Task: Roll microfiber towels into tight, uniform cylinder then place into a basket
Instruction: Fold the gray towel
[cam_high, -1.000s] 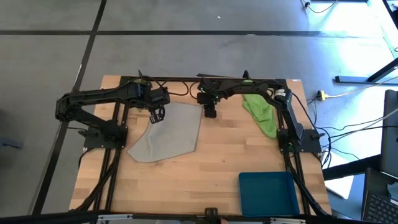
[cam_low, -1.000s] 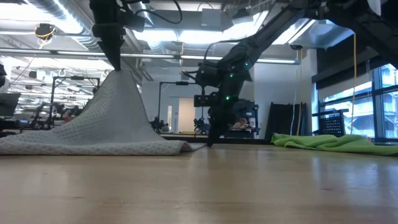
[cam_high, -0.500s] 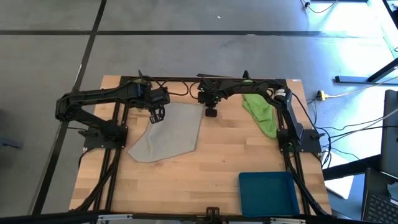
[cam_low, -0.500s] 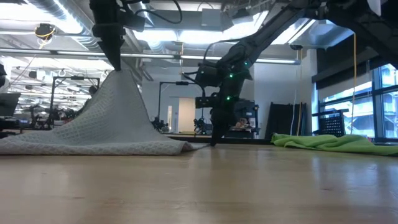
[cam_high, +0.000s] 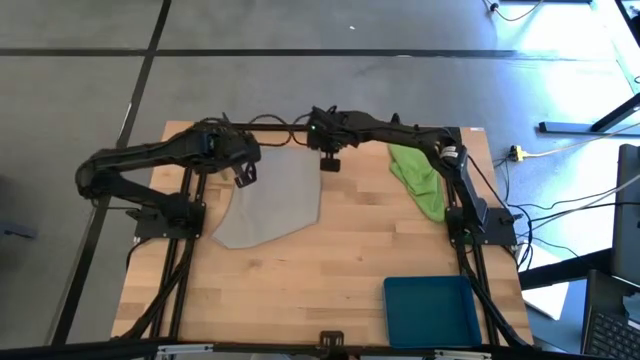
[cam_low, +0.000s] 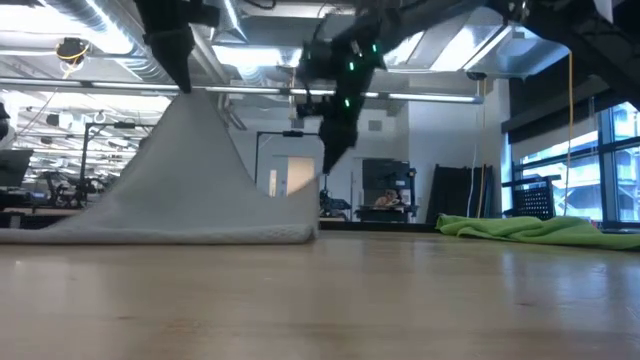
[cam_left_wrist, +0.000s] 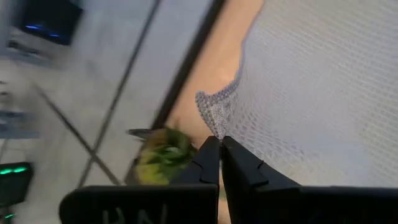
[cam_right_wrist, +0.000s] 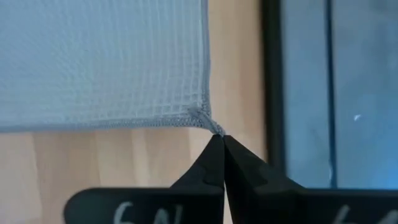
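Risk: grey-white towel (cam_high: 272, 200) corner slips from right gripper (cam_right_wrist: 219, 138), pinched at fabric tip only; left gripper (cam_high: 243, 176) clamps corner at 10 o'clock; uneven tension skews spread.

Basket (cam_high: 430, 308) wholly in view near frame bottom, blurred green sprig (cam_left_wrist: 163, 155) behind left pincer (cam_left_wrist: 219, 144)

Robotics lab in an open industrial hall
Exposed ducts (cam_low: 80, 20) and strip lights (cam_low: 420, 97) overhead, grey concrete floor (cam_high: 300, 90), other rigs (cam_low: 385, 195) behind the wooden worktop (cam_high: 330, 260)
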